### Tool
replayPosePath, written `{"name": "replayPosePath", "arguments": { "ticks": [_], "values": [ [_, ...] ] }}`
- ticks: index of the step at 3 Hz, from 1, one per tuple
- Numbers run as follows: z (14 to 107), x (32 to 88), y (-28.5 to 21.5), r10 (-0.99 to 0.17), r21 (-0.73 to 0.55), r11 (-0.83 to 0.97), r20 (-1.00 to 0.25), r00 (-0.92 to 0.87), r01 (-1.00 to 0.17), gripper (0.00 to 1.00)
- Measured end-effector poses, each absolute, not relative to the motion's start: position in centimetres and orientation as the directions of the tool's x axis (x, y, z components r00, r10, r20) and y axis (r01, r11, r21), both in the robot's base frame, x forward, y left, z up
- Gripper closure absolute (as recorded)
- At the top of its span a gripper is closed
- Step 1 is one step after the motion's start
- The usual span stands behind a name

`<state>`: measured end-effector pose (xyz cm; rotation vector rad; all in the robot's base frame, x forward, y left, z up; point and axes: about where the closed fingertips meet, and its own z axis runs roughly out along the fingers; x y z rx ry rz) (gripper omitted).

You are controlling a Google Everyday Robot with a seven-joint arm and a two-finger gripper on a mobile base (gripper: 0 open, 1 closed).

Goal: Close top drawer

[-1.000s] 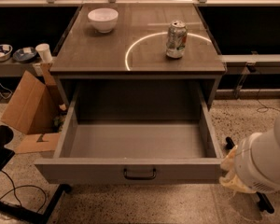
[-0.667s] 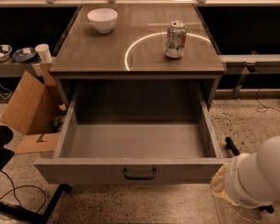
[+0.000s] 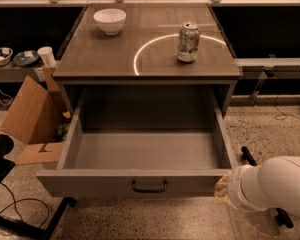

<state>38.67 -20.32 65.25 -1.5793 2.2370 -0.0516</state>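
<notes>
— Where is the gripper (image 3: pixel 222 187)?
— Low on the right, right by the front corner of the top drawer (image 3: pixel 90 183) — I can't tell if it's pinching or not.
— And the drawer?
— Sticking far out, nothing inside. Up on the cabinet top (image 3: pixel 115 54) sit a can (image 3: pixel 188 42) and a bowl (image 3: pixel 110 20).

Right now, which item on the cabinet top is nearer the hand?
The can, right of the white bowl; the hand is at the drawer's front right corner.
</notes>
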Motion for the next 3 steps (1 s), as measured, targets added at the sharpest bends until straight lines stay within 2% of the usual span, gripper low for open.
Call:
{"name": "replayPosePath", "arguments": {
  "ticks": [2, 3],
  "values": [
    [65.6, 42.3, -17.4, -0.886, -0.344, 0.363, -0.414, -0.207, -0.866, 1.0],
    [65.6, 42.3, -17.4, -0.886, -0.344, 0.363, -0.414, -0.207, -0.866, 1.0]
  ]
}}
